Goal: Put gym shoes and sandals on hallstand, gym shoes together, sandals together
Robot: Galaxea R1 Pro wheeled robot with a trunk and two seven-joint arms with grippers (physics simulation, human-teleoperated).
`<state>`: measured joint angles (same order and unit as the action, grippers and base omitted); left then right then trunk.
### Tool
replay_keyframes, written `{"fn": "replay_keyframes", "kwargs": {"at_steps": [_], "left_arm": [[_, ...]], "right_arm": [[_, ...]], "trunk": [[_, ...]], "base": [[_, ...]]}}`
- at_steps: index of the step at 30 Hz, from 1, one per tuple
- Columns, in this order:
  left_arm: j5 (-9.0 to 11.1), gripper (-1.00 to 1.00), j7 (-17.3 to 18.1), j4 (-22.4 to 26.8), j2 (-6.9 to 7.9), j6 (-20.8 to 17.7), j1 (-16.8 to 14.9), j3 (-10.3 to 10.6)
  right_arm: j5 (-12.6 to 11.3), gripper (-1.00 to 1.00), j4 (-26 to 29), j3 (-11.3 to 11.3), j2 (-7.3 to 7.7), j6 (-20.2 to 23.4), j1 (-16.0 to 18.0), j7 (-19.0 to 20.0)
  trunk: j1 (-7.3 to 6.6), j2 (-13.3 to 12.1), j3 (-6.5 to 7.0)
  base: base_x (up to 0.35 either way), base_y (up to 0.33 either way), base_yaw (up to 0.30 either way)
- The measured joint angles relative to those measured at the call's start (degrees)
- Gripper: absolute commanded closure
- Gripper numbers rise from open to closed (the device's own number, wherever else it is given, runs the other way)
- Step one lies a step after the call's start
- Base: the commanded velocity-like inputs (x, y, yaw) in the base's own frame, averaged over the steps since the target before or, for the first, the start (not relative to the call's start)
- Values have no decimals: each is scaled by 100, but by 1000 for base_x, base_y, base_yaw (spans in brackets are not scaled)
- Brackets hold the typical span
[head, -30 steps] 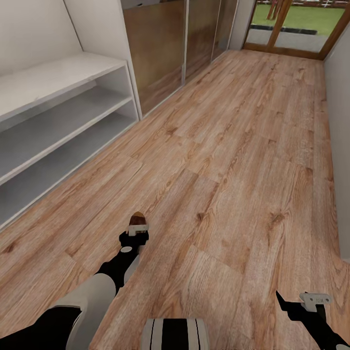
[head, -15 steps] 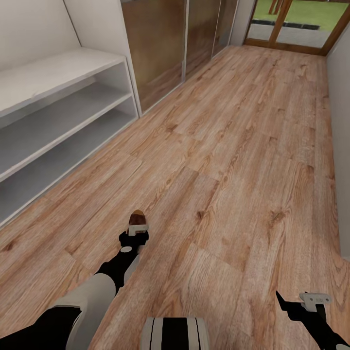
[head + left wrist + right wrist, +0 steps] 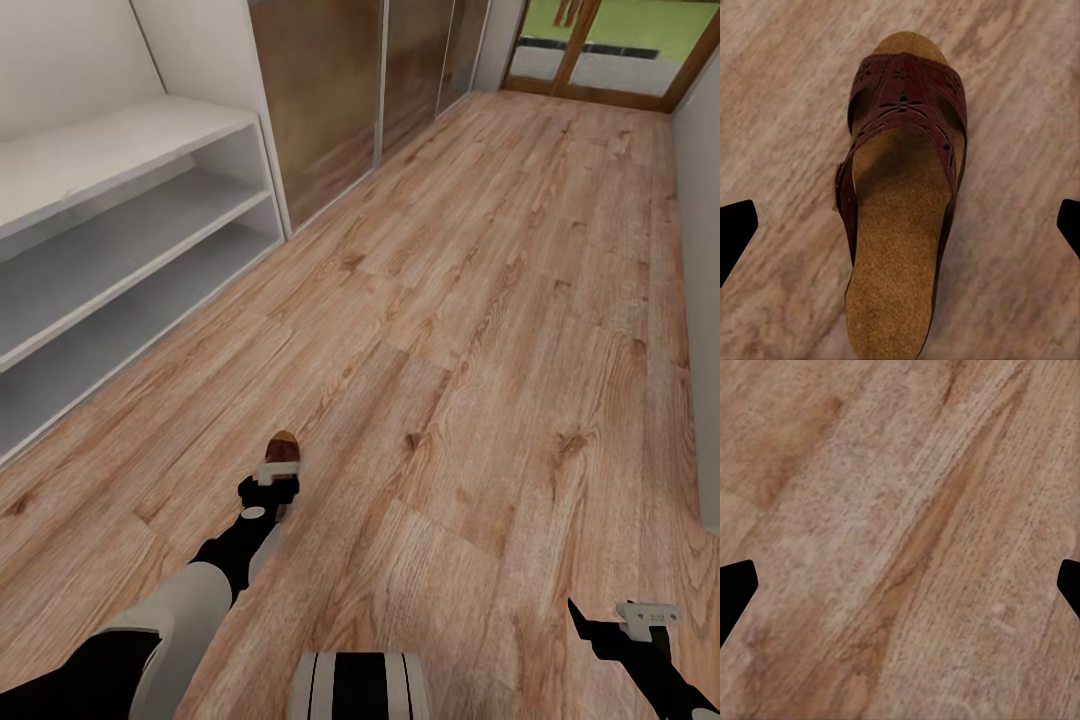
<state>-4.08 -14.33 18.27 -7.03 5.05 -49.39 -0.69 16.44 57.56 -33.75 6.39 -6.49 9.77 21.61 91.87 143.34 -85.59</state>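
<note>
No text, label, brand, number or sign could be read anywhere; the sandal (image 3: 900,202) bore only cut-out flower patterns.

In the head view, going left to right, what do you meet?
Hallstand → left gripper with a sandal on the corridor floor just ahead of it → right gripper.

sandal (image 3: 900,202): heel end cut off by the lower edge of the left wrist frame; in the head view mostly hidden behind the left gripper (image 3: 268,487)
hallstand (image 3: 110,250): cut off at the left edge
right gripper (image 3: 625,625): finger spread unclear in the lower right of the head view
</note>
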Motion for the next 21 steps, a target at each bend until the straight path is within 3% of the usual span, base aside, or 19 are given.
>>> {"fn": "replay_keyframes", "kwargs": {"at_steps": [21], "left_arm": [[3,-100,24,1,118,-4,-49,13]], "right_arm": [[0,-100,-8,0,-5,-1,-1,-4]], "trunk": [[0,0,-139]], "base": [[0,0,0]]}}
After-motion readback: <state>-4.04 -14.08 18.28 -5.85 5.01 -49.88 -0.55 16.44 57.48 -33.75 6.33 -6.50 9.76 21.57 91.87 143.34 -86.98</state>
